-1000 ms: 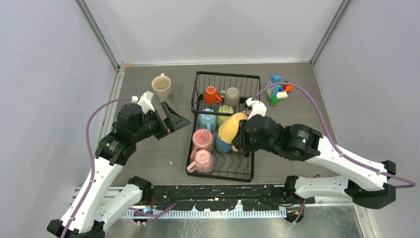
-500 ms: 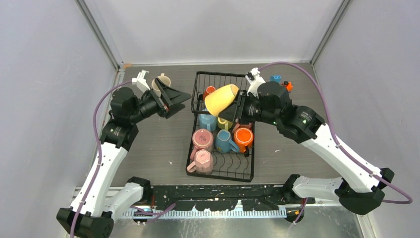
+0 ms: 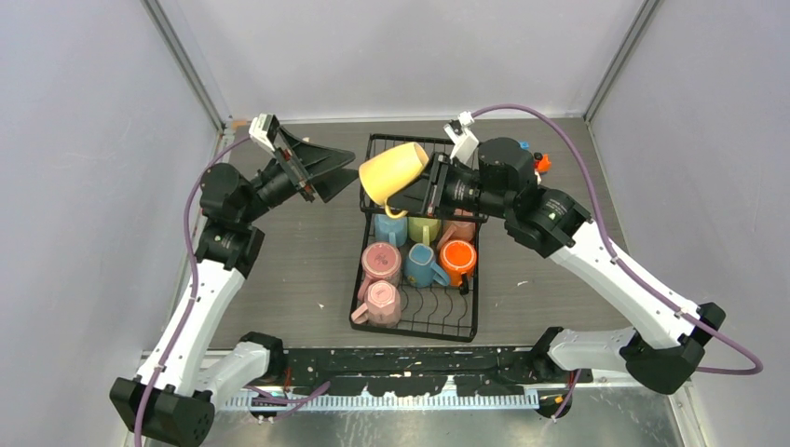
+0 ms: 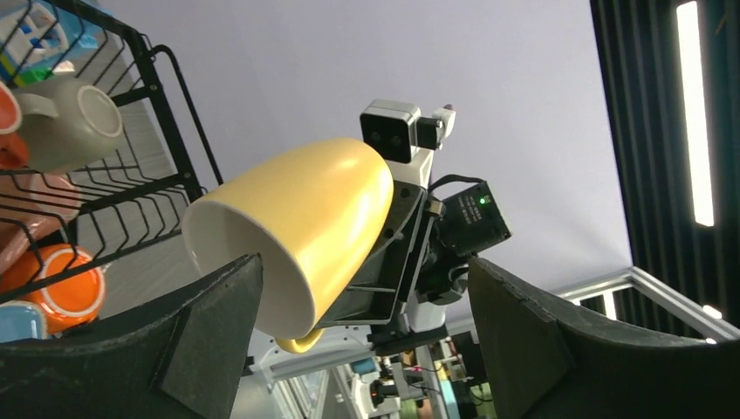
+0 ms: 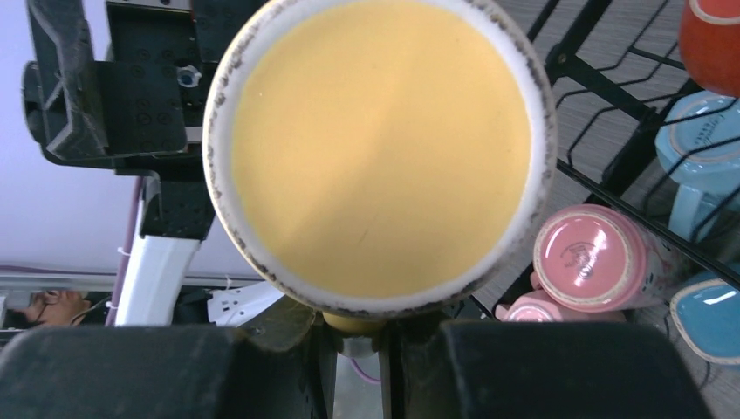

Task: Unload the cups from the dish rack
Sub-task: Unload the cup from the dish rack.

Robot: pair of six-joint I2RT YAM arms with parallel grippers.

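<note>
My right gripper (image 3: 415,194) is shut on the handle of a yellow cup (image 3: 393,172) and holds it tilted in the air above the far end of the black wire dish rack (image 3: 470,321). In the right wrist view the cup's base (image 5: 380,148) fills the frame, with its handle pinched between my fingers (image 5: 262,367). My left gripper (image 3: 340,175) is open and raised, just left of the cup. In the left wrist view the cup's mouth (image 4: 297,227) faces my open fingers (image 4: 209,332). Pink (image 3: 382,261), blue (image 3: 424,265) and orange (image 3: 458,259) cups stay in the rack.
A grey-beige cup (image 4: 74,122) sits in the rack's far section. A colourful toy-block figure (image 3: 538,164) stands right of the rack, mostly hidden by my right arm. Grey walls close in the table on three sides.
My right gripper lifted the yellow cup out of the rack and carried it up and toward the far left. My left arm rose and turned its open gripper toward the cup.
</note>
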